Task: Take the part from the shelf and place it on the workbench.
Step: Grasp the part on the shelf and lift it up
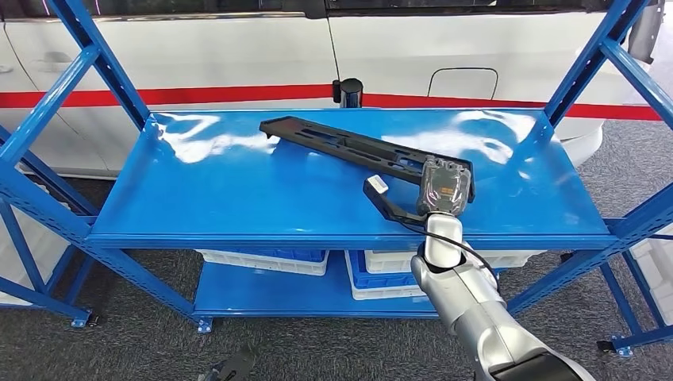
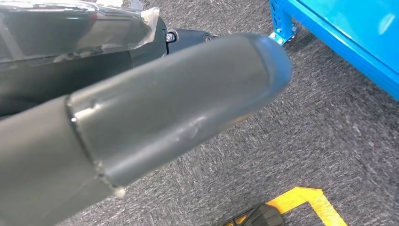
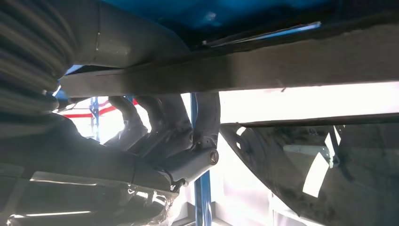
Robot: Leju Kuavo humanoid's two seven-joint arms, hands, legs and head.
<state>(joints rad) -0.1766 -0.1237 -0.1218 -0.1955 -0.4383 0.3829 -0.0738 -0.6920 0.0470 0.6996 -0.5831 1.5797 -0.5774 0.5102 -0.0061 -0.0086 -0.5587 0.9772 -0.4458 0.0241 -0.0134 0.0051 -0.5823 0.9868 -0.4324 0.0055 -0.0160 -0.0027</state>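
Observation:
A long black part (image 1: 349, 147) lies diagonally on the top board of the blue shelf (image 1: 238, 190), with a hooked end. My right hand (image 1: 444, 189) sits on its right end. In the right wrist view the part's bar (image 3: 282, 61) runs between the grey thumb (image 3: 127, 42) and the dark fingers (image 3: 179, 122), which curl up against it. My left hand (image 2: 164, 108) hangs over the grey carpet, its thumb stretched out straight and nothing in it.
Blue slanted struts (image 1: 103, 71) (image 1: 587, 71) frame the shelf on both sides. White and blue bins (image 1: 262, 260) stand on the lower board. A white vehicle (image 1: 198, 63) with a red stripe is behind, and a black cylinder (image 1: 348, 91) stands at the back edge. Yellow floor tape (image 2: 310, 202) lies nearby.

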